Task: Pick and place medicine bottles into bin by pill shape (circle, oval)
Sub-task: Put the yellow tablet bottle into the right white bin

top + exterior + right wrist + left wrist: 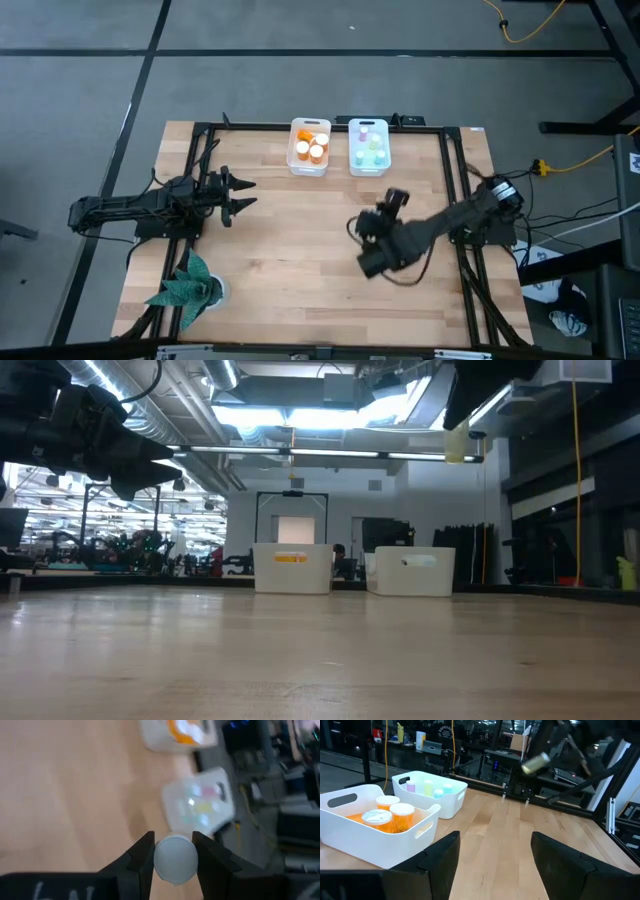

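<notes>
White-capped bottle (175, 858) is clamped in the right hand (173, 851); I'd center it over the far bin (369, 160) before dropping. Left hand (243, 193) waits, fingers apart.

So one small pale bottle (175, 859) with a white cap is up in the air over the right-middle of the table, pinched between the right gripper's (174, 856) fingers. The orange bottles (311, 147) with white caps sit in the left bin (293, 160) at the far edge, and the pale green and clear ones (369, 150) are in the right bin (352, 165) just beside it.
</notes>
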Motion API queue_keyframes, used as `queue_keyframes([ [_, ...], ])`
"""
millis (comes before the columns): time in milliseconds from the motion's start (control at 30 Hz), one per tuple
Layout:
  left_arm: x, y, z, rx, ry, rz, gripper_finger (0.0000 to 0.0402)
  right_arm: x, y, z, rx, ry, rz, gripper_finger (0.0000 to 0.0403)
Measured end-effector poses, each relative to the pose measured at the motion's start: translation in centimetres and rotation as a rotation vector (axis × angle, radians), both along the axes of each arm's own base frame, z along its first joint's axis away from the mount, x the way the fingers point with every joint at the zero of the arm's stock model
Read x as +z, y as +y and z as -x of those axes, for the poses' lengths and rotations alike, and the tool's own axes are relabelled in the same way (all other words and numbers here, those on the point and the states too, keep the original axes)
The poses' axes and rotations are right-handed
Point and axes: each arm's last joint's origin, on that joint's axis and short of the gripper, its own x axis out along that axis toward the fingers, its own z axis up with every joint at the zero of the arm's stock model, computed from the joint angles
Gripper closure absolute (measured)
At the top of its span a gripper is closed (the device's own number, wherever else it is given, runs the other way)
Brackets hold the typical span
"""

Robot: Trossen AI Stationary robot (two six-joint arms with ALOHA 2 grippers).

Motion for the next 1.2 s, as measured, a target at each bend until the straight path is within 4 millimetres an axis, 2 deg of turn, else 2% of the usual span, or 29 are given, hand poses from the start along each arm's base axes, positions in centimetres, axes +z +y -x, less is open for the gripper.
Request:
queue_keyframes([
  [200,0.0,0.0,0.0,0.000,0.000,0.000,0.0165,2.0,-5.1,1.0,-0.114,-0.035,0.000,0.0282],
  [400,0.0,0.0,0.0,0.000,0.000,0.000,0.0165,3.6,-10.9,3.4,-0.275,-0.145,-0.018,0.0282],
  [567,0.0,0.0,0.0,0.000,0.000,0.000,0.0165,3.1,-14.7,4.7,-0.310,-0.283,-0.220,0.0282],
  [800,0.0,0.0,0.0,0.000,0.000,0.000,0.0165,3.0,-18.8,3.9,-0.063,-0.542,-0.511,0.0282],
  [967,0.0,0.0,0.0,0.000,0.000,0.000,0.0165,3.2,-21.0,3.0,-0.053,-0.641,-0.481,0.0282],
  [1200,0.0,0.0,0.0,0.000,0.000,0.000,0.0165,1.6,-23.4,2.2,-0.113,-0.607,-0.457,0.0282],
])
